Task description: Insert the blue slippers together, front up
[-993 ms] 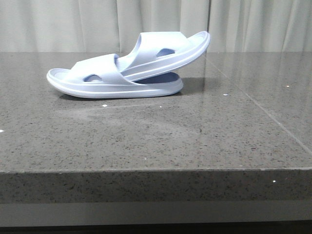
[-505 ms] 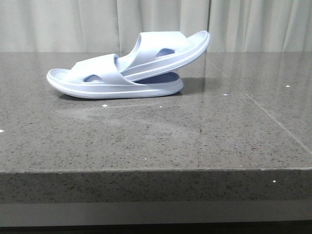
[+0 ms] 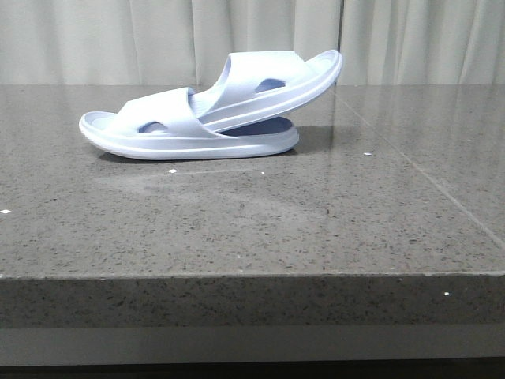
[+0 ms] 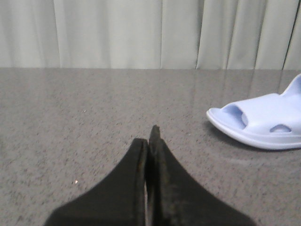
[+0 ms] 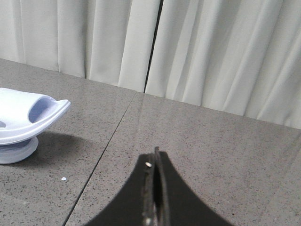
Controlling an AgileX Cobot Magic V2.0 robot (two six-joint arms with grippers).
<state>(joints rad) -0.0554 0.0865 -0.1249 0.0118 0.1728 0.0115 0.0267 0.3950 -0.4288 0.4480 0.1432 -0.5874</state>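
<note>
Your blue slippers (image 3: 209,106) sit nested on the bench (image 3: 252,229), one flat, the other slotted under its strap and tilted up. Left claw (image 4: 149,141) and right claw (image 5: 155,165) are both closed, empty, well apart from the pair on either side.

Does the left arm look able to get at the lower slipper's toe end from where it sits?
Probably yes. In the left wrist view, bare table lies between the shut left gripper and the lower slipper; nothing stands in the way, though it must open first.
</note>
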